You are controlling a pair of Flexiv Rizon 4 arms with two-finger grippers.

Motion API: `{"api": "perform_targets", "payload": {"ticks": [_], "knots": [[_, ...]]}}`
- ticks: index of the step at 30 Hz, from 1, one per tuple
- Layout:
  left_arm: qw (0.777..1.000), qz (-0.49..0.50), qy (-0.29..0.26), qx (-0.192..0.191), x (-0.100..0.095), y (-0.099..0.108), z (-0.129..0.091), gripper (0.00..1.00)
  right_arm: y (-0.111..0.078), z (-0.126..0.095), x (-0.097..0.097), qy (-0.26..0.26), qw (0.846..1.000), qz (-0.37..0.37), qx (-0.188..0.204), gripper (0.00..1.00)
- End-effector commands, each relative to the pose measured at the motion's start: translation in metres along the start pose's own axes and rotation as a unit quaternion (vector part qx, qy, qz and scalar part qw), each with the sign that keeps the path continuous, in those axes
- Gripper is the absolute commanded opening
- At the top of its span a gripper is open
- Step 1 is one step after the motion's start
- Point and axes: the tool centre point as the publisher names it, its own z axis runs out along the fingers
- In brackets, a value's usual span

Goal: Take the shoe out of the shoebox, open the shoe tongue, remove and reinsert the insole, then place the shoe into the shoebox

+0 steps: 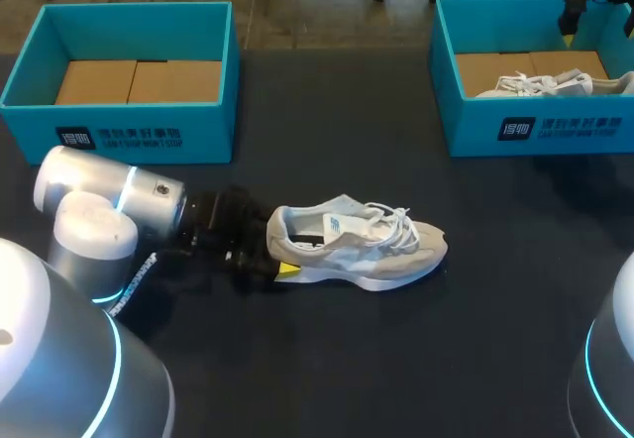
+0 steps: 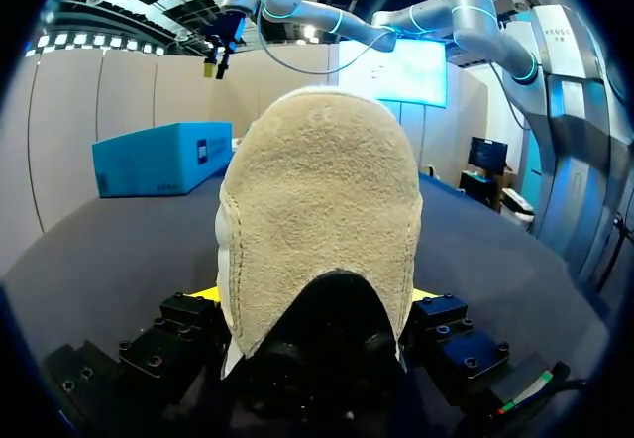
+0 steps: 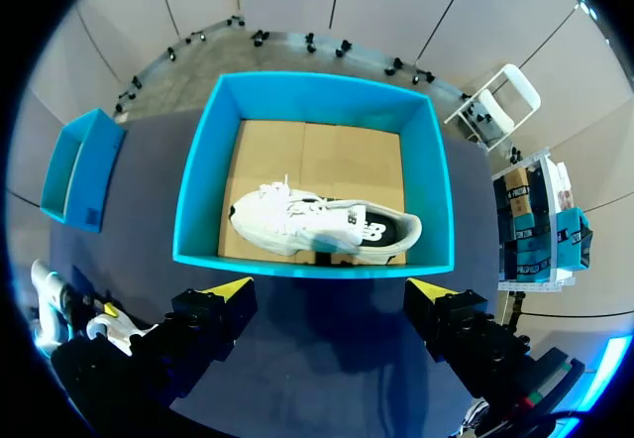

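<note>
A beige and white shoe (image 1: 357, 245) lies on its sole in the middle of the dark table, toe to the right. My left gripper (image 1: 272, 252) is at its heel with one finger on each side. In the left wrist view the suede heel (image 2: 317, 210) fills the gap between the yellow tips, so the gripper (image 2: 312, 294) is shut on the shoe. My right gripper (image 3: 330, 289) hangs open high above the right teal shoebox (image 3: 297, 258), nothing between its fingers. A second white shoe (image 3: 317, 225) lies inside that box.
An empty teal shoebox (image 1: 119, 111) with a cardboard floor stands at the back left. The right shoebox (image 1: 535, 126) stands at the back right with the second shoe (image 1: 555, 83) in it. Bare table lies in front of the shoe.
</note>
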Motion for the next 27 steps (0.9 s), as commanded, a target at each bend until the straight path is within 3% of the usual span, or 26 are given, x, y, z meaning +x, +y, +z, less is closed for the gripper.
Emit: {"api": "perform_targets", "payload": {"ticks": [1, 13, 17, 27], "knots": [[1.000, 0.000, 0.000, -0.002, 0.000, -0.001, -0.001, 0.00, -0.001, 0.000, 0.000, 0.000, 1.000, 0.000, -0.001, 1.00], [1.000, 0.000, 0.000, -0.002, 0.000, -0.001, -0.001, 0.00, -0.002, 0.001, -0.001, 0.001, 1.000, -0.002, 0.008, 1.00], [1.000, 0.000, 0.000, -0.002, 0.000, -0.001, -0.001, 0.00, -0.008, -0.004, 0.012, -0.004, 1.000, -0.001, 0.022, 1.00], [1.000, 0.000, 0.000, -0.002, 0.000, -0.001, -0.001, 0.00, -0.037, -0.011, 0.077, -0.003, 1.000, 0.006, 0.018, 1.00]]}}
